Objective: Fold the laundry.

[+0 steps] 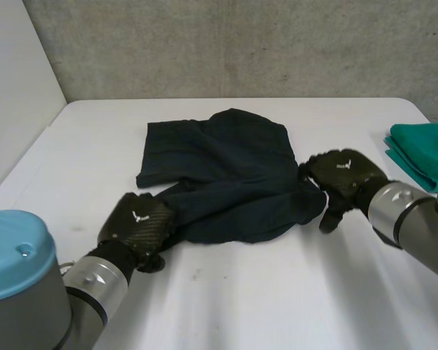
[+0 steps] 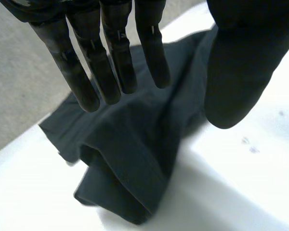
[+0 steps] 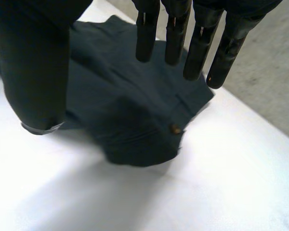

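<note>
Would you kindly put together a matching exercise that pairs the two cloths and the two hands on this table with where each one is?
Column one:
1. dark garment
2. green cloth
3. left hand
4. right hand

Column two:
A. open, at the dark garment's right edge
B. lying at the right edge of the table
C. rumpled, in the middle of the table
D. open, at the dark garment's near left corner

Pairs: 1-C, 2-B, 3-D, 4-A.
</note>
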Robot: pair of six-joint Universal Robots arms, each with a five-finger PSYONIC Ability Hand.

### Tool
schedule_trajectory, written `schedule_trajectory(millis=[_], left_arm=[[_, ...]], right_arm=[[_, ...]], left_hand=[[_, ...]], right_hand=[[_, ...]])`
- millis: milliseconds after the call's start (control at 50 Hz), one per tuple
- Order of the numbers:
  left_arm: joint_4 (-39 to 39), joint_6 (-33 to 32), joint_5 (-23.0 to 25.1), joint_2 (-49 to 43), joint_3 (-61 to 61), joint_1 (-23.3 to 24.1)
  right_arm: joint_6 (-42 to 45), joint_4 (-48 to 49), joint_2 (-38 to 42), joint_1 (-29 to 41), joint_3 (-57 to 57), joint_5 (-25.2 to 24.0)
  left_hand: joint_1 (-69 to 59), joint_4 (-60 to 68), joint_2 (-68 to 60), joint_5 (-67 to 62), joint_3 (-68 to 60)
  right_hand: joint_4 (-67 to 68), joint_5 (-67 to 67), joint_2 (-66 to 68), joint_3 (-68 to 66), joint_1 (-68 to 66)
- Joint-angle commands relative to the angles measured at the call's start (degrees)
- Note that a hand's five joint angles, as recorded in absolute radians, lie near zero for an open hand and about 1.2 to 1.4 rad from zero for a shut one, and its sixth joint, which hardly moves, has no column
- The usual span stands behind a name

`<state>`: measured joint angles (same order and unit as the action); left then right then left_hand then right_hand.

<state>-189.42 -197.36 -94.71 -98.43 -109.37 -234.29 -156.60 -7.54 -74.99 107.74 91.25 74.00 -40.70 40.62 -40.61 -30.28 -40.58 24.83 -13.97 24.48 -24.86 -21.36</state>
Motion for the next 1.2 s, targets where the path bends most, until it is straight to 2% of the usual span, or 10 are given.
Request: schedule_trajectory(millis=[20,260,420,580,640,820,940,1040,1120,1200], left_arm=[[-0.34,-0.57,-0.21,-6.33,2.14,-2.13],[-5.43,-2.06,-0.30,-15.03,7.15,-6.09],[-6.58,-6.89,-0.21,-19.07,9.96,-6.88],[-7.37,-7.34,-0.21,-21.80,12.86,-6.97],[-7.46,-7.34,-0.21,-22.68,13.83,-6.97],[-7.46,-7.34,-0.21,-25.40,16.64,-6.97],[-7.72,-7.25,-0.12,-25.06,17.17,-7.15],[-7.02,-7.16,0.05,-21.73,17.43,-7.58],[-5.45,-7.07,-0.12,-15.85,16.82,-8.03],[-0.36,-6.72,-0.12,-7.86,16.64,-8.11]], right_arm=[[-0.11,-0.29,-0.15,-0.86,5.16,-1.58],[-6.26,10.78,7.23,-0.51,4.38,-0.61],[-8.55,11.14,15.13,-0.16,-2.65,0.00],[-9.34,10.79,21.29,1.16,-9.51,0.44],[-10.65,10.79,22.96,1.42,-11.62,0.97],[-12.06,10.70,25.95,3.09,-16.10,1.32],[-12.06,10.79,27.09,3.88,-18.83,3.60],[-11.45,9.91,26.74,3.79,-21.64,4.57],[-9.61,4.48,23.59,3.53,-24.10,3.78],[-2.07,-4.57,17.17,3.18,-27.53,3.52]], left_hand=[[-1.14,1.22,-1.23,-1.56,-1.26],[4.25,-4.17,4.15,3.83,4.12],[6.77,-6.69,6.68,6.35,6.64],[5.76,-5.69,5.67,5.35,5.64],[4.59,-4.51,4.50,4.17,4.46],[-13.73,13.81,-13.82,-14.15,-13.86],[-39.27,39.35,-39.36,-39.69,-39.40],[-39.30,39.38,-39.39,-39.72,-39.42],[-39.30,39.38,-39.39,-39.72,-39.42],[-39.30,39.38,-39.39,-39.72,-39.42]], right_hand=[[8.64,-9.50,8.99,-8.61,-12.11],[-1.12,0.25,-0.77,1.14,-2.35],[-0.79,-0.08,-0.43,0.81,-2.68],[2.41,-3.27,2.76,-2.38,-5.88],[5.26,-6.13,5.62,-5.24,-8.73],[18.71,-19.57,19.06,-18.68,-22.18],[55.12,-55.99,55.48,-55.10,-58.59],[55.17,-56.03,55.52,-55.14,-58.64],[55.17,-56.03,55.52,-55.14,-58.64],[55.17,-56.03,55.52,-55.14,-58.64]])
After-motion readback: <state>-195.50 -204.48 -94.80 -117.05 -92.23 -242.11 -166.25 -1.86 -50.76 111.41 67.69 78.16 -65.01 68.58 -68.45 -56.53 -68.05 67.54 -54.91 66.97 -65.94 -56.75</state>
